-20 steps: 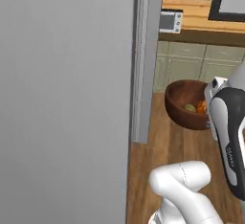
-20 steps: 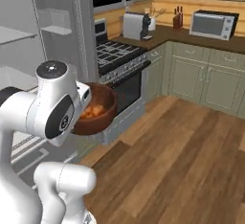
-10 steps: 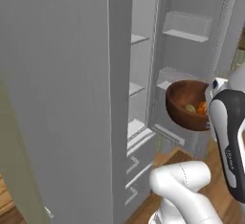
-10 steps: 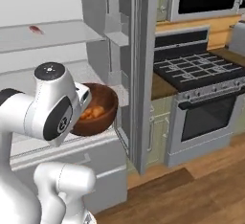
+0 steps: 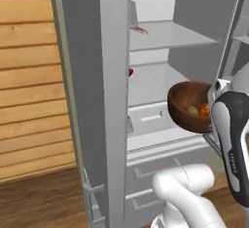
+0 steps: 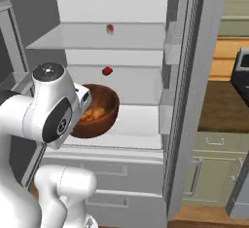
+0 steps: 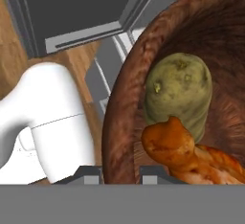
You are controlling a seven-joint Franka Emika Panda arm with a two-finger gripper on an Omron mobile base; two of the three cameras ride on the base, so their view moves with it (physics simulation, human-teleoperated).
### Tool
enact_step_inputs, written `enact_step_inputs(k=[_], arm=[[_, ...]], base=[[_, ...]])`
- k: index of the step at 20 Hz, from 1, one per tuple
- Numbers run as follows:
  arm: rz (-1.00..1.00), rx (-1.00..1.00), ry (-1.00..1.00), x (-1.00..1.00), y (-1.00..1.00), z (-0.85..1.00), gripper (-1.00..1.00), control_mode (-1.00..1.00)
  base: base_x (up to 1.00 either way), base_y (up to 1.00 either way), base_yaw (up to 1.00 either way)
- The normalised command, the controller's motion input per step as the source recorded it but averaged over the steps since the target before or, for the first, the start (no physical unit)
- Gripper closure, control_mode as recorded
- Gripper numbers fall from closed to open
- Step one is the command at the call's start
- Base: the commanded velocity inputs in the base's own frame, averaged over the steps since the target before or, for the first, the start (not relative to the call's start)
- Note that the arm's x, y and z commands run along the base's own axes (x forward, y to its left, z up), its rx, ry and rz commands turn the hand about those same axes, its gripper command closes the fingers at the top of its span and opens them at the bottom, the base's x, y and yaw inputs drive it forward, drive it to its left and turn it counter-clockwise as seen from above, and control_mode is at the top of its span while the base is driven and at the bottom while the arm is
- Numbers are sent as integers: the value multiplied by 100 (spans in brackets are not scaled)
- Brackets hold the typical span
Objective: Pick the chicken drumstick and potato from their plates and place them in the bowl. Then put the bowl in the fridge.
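My jaws (image 7: 115, 170) pinch the rim of the wooden bowl (image 5: 187, 106), which I hold up before the open fridge (image 6: 146, 95), level with its lower shelf. Potato (image 7: 178, 94) and chicken drumstick (image 7: 179, 152) lie touching inside it.

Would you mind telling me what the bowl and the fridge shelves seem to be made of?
The bowl looks like dark reddish-brown wood: streaked grain, dull sheen. The fridge shelves look like pale translucent glass or plastic, smooth and thin-edged; the render leaves that open.
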Motion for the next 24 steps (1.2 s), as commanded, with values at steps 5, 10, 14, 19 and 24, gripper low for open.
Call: enact_step_inputs(k=[5, 10, 14, 19, 24], arm=[[0, 0, 0, 0, 0, 0, 100, 100], [0, 0, 0, 0, 0, 0, 100, 100], [0, 0, 0, 0, 0, 0, 100, 100], [19, 3, -2, 38, -29, -19, 100, -100], [10, 0, -12, 69, -14, -47, 100, -100]], base=[[39, -15, 41], [67, -19, 17], [49, -3, 20], [0, 0, 0], [0, 0, 0]])
